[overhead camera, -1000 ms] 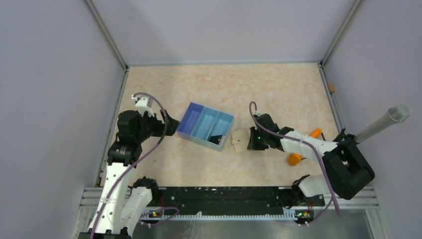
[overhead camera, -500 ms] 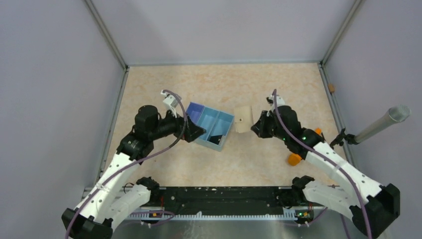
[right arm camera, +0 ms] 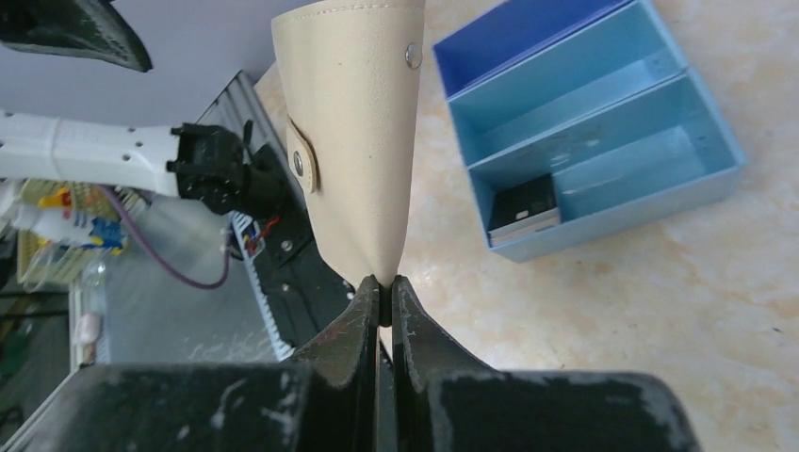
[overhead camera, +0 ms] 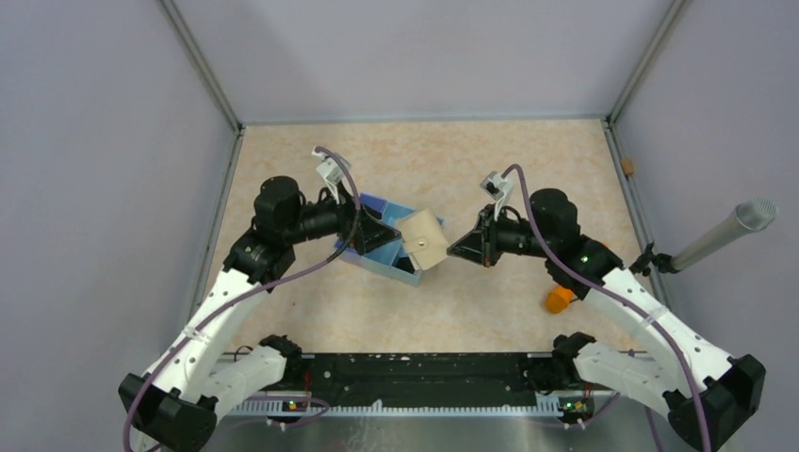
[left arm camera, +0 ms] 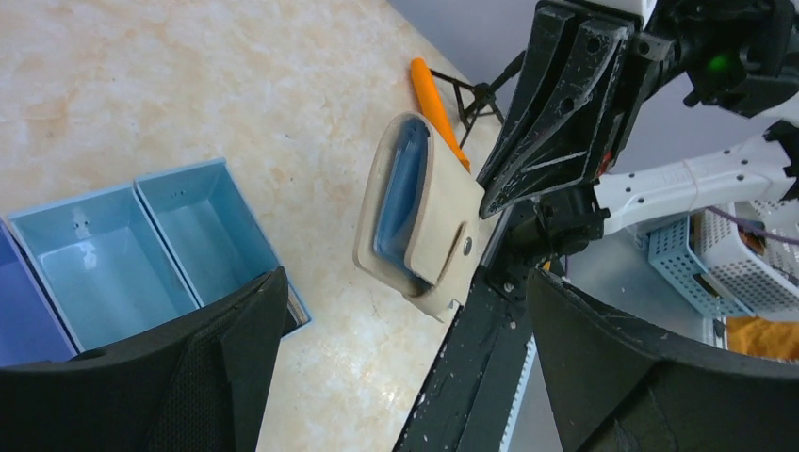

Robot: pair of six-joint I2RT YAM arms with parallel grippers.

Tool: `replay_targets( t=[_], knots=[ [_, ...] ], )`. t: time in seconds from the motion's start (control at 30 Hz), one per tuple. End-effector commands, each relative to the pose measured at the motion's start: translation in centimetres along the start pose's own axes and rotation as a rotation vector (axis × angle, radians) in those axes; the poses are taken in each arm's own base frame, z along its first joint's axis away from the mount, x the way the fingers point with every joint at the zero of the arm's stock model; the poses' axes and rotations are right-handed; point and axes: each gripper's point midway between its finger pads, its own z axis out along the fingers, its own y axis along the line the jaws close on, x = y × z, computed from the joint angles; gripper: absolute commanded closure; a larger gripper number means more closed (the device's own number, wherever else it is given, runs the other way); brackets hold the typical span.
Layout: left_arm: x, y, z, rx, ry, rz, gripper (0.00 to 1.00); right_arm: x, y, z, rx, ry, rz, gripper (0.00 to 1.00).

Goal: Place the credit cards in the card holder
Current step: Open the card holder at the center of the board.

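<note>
The right gripper is clamped on one edge of the beige card holder and holds it aloft between the arms, near the blue tray. Blue lining shows in the holder's pocket. The left gripper faces it, spread wide and empty. Insertion has not begun, and the next move is probably for the left gripper to grasp the holder's free edge.

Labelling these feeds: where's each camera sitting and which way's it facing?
Top external: above and behind, looking down at the table; left hand and right hand show.
Left wrist: rides the left hand, faces the card holder; open fingers frame it.
Right wrist: looks along the right hand pinching the holder.
All share holder and blue tray.
</note>
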Motion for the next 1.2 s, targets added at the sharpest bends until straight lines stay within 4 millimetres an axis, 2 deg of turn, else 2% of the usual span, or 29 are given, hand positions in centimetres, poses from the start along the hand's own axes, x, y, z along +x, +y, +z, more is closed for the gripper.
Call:
replay_targets(
  t=[0.0,0.07,0.23,0.33,0.4,0.47,0.53,0.6,0.7,0.83,1.0,1.07,1.17],
  knots=[
    [0.2,-0.9,0.2,0.055,0.049,0.041,0.01,-2.4,4.4,0.0,-0.222,-0.014,-0.103,1.0],
    [0.8,-0.5,0.4,0.048,0.076,0.035,0.01,-2.4,4.7,0.4,-0.241,0.003,-0.111,1.0],
    [2.3,-1.7,1.2,0.147,0.147,-0.005,0.01,-2.0,4.4,1.4,-0.232,0.058,-0.134,1.0],
    [3.2,-1.6,1.7,0.163,0.181,-0.029,0.02,-1.9,4.3,2.1,-0.234,0.075,-0.146,1.0],
    [3.8,-1.3,2.0,0.166,0.201,-0.046,0.09,-2.0,4.2,2.3,-0.233,0.082,-0.151,1.0],
    [4.1,-1.2,2.2,0.175,0.206,-0.056,0.22,-1.9,4.0,2.6,-0.228,0.093,-0.156,1.0],
    [4.3,-1.0,2.4,0.178,0.209,-0.069,0.28,-1.8,3.6,2.8,-0.216,0.104,-0.164,1.0],
    [4.5,-0.9,2.4,0.178,0.214,-0.074,0.25,-1.7,3.2,3.0,-0.201,0.116,-0.169,1.0],
    [4.4,-0.3,2.5,0.147,0.206,-0.064,0.12,-1.2,2.7,3.2,-0.184,0.141,-0.17,1.0],
    [4.3,0.6,2.3,0.089,0.193,-0.04,0.11,-0.8,2.3,3.4,-0.172,0.158,-0.17,1.0],
    [4.0,1.5,2.0,0.048,0.177,-0.045,0.26,-0.5,2.0,3.4,-0.167,0.17,-0.172,1.0],
    [4.0,1.6,1.9,0.047,0.172,-0.052,0.35,-0.5,2.0,3.3,-0.165,0.173,-0.173,1.0],
    [4.1,1.5,2.0,0.066,0.172,-0.066,0.53,-0.3,1.9,3.3,-0.162,0.177,-0.173,1.0]
  ],
)
